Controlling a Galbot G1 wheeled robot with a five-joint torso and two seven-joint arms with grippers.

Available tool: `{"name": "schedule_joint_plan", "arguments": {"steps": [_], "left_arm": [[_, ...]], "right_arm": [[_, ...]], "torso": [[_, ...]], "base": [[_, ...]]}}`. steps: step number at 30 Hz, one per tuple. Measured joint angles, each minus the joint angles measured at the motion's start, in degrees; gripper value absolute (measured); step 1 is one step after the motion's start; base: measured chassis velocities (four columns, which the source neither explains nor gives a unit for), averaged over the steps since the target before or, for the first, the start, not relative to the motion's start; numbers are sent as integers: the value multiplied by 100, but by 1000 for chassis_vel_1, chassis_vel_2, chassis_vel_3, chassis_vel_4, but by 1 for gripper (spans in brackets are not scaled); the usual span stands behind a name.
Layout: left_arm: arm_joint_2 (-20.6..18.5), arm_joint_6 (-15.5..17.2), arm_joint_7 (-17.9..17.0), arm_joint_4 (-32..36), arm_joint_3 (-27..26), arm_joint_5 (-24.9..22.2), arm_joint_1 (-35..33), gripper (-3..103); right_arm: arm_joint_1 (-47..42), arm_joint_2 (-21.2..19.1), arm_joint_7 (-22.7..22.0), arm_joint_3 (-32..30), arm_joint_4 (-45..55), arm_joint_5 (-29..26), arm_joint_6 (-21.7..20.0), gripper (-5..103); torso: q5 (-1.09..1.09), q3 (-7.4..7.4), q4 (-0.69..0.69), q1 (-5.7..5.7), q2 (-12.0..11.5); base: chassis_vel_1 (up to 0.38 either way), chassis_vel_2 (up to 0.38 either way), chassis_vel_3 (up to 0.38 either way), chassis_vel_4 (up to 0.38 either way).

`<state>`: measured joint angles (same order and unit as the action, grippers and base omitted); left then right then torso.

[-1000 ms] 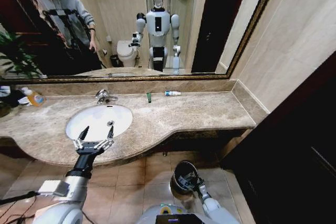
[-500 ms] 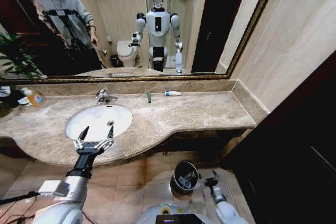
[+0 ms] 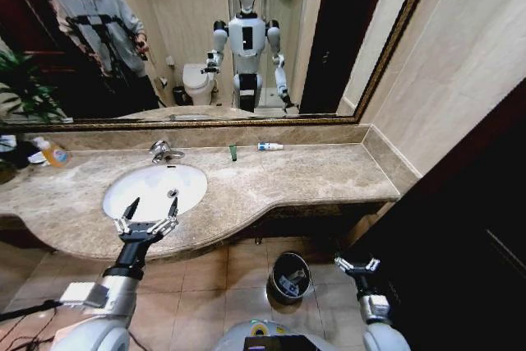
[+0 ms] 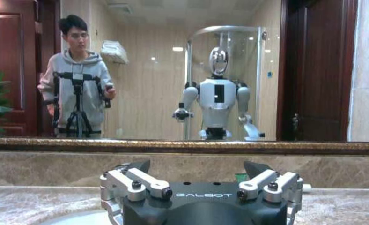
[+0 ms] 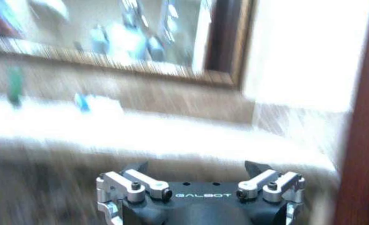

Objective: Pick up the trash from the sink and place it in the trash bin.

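Note:
The white oval sink (image 3: pixel 144 191) sits in the beige counter, and my left gripper (image 3: pixel 146 218) hovers open over its front rim. In the left wrist view the left gripper (image 4: pixel 198 171) holds nothing. A little green tube (image 3: pixel 233 152) and a blue-and-white tube (image 3: pixel 269 146) lie on the counter by the mirror. The black trash bin (image 3: pixel 279 267) stands on the floor below, with pale bits of trash (image 3: pixel 287 284) inside. My right gripper (image 3: pixel 357 266) is open and holds nothing, to the right of the bin. The right wrist view shows the right gripper (image 5: pixel 197 169), the green tube (image 5: pixel 14 84) and the blue-and-white tube (image 5: pixel 94 102).
A chrome tap (image 3: pixel 162 151) stands behind the basin. An orange soap bottle (image 3: pixel 54 152) and a plant (image 3: pixel 20 88) are at the counter's far left. A dark cabinet (image 3: pixel 468 236) closes in the right side. The mirror (image 3: pixel 205 39) reflects me and a person.
My right arm has swung away from the trash bin, moving right and up, with its gripper open. The left gripper has stayed over the sink's front rim.

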<state>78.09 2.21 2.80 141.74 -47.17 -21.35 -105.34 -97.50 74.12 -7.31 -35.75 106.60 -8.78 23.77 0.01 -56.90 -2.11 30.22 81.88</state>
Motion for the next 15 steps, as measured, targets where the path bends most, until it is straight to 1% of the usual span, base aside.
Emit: {"name": "schedule_joint_plan", "arguments": {"steps": [1,2,3,4,5,6,7,9,10,12,13,14,15], "left_arm": [[0,0,0,0,0,0,0,100],[0,0,0,0,0,0,0,100],[0,0,0,0,0,0,0,100],[0,0,0,0,0,0,0,100],[0,0,0,0,0,0,0,100],[0,0,0,0,0,0,0,100],[0,0,0,0,0,0,0,100],[0,0,0,0,0,0,0,100],[0,0,0,0,0,0,0,100],[0,0,0,0,0,0,0,100],[0,0,0,0,0,0,0,100],[0,0,0,0,0,0,0,100],[0,0,0,0,0,0,0,100]], "right_arm": [[0,0,0,0,0,0,0,100],[-8,-32,166,-35,305,-29,-105,100],[-20,-83,430,-102,701,-101,-398,100],[10,-158,591,-99,945,-186,-601,100],[10,-158,591,-99,945,-186,-601,100],[123,-232,655,-49,1126,-234,-719,100],[337,-299,689,35,1271,-236,-837,100],[666,-421,720,279,1368,-218,-1098,100],[666,-421,720,279,1368,-218,-1098,100],[940,-547,874,518,1438,-271,-1399,100],[1084,-648,1014,657,1478,-362,-1626,100],[1084,-648,1014,657,1478,-362,-1626,100],[1221,-740,1143,758,1492,-462,-1808,100]], "torso": [[0,0,0,0,0],[0,0,-1,0,0],[-5,0,-1,1,0],[-5,0,0,0,0],[-5,0,0,0,0],[-3,0,2,0,0],[-2,0,-1,0,0],[-1,0,-1,0,0],[-1,0,-1,0,0],[-1,-1,-1,1,0],[-1,-1,-1,1,0],[-1,-1,-1,1,0],[-3,-1,0,1,0]], "base": [[0,0,0,0],[0,0,0,0],[0,0,0,0],[0,0,0,0],[0,0,0,0],[0,0,0,0],[0,0,0,0],[0,0,0,0],[0,0,0,0],[0,0,0,0],[0,0,0,0],[0,0,0,0],[0,0,0,0]]}}
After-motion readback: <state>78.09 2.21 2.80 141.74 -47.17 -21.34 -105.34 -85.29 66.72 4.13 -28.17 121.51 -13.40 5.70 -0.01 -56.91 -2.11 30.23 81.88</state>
